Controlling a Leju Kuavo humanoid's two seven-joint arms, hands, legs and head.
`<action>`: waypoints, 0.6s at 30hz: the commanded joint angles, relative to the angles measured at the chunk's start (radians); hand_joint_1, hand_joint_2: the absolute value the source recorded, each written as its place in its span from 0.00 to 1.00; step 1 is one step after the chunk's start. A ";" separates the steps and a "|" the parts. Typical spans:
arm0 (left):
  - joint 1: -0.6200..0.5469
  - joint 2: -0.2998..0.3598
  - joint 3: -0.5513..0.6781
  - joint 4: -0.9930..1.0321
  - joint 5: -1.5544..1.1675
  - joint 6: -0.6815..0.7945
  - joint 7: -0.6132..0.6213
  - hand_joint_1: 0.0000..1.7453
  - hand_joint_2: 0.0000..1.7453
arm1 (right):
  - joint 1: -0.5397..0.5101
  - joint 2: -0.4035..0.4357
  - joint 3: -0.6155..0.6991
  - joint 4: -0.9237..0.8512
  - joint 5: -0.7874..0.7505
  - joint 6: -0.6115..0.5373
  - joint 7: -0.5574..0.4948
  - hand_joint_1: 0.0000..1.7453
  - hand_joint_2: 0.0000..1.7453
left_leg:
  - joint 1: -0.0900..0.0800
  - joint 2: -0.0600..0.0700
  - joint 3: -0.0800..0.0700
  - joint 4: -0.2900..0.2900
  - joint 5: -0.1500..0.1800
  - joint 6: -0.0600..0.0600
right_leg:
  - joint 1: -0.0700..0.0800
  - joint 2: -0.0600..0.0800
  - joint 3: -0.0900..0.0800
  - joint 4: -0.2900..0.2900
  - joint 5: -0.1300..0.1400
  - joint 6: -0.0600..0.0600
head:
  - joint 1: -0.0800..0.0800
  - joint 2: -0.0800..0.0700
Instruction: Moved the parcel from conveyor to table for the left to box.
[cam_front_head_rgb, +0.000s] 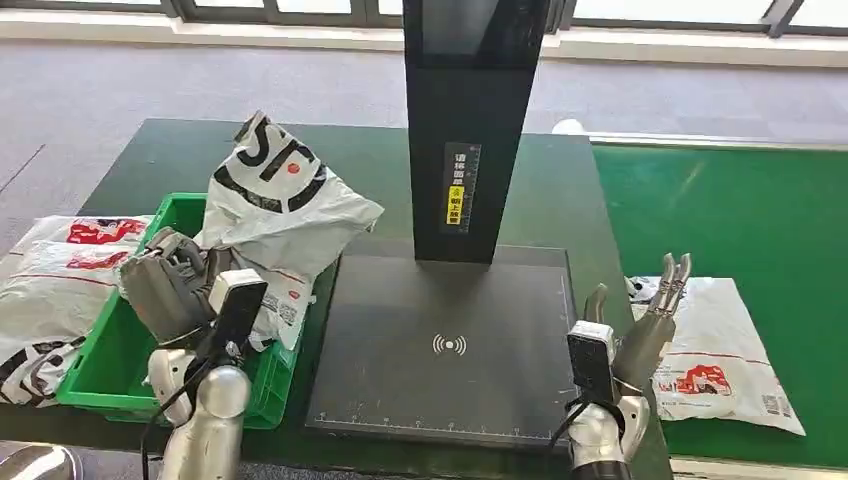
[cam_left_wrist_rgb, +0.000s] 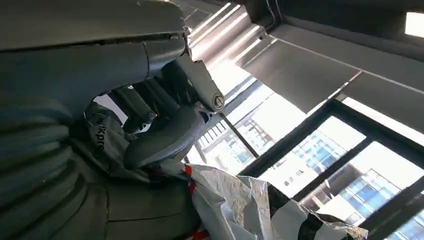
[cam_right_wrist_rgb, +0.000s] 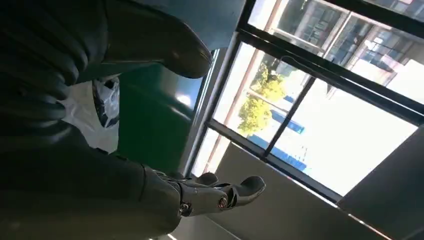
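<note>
while the left hand (cam_front_head_rgb: 170, 285) is gripping a soft white poly mailer (cam_front_head_rgb: 275, 205) over the green bin (cam_front_head_rgb: 110, 370) at the frame's left, you are seeing the right hand (cam_front_head_rgb: 645, 325) with fingers spread, holding nothing, beside another flat parcel (cam_front_head_rgb: 725, 360) lower right on the green conveyor (cam_front_head_rgb: 740, 210). it is probably light, limp and slippery, so try grasping an edge.

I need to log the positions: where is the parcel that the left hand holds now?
In the head view the parcel is on the left side, gripped by the left hand above the green box, just left of the black scanner plate.
</note>
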 joint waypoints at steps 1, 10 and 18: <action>0.029 -0.048 0.213 0.017 0.027 -0.004 -0.011 1.00 1.00 | -0.030 0.003 -0.026 0.045 -0.003 0.003 0.002 0.00 1.00 | -0.001 0.004 0.003 -0.002 0.000 0.000 | 0.000 0.003 0.002 -0.003 0.001 0.000 | 0.000 0.000; 0.025 -0.048 0.229 0.031 0.002 -0.004 0.031 1.00 1.00 | -0.029 0.004 -0.030 0.046 0.007 0.003 0.002 0.00 1.00 | 0.000 0.002 0.002 -0.001 0.000 0.000 | 0.000 0.001 0.002 -0.002 0.000 0.000 | 0.000 0.000; 0.005 -0.048 0.202 0.113 -0.109 -0.004 0.172 0.00 1.00 | -0.025 0.003 -0.037 0.056 0.008 0.003 0.002 0.00 1.00 | 0.000 0.001 0.003 -0.002 0.000 0.000 | 0.000 0.000 0.002 -0.002 0.000 0.000 | 0.000 0.000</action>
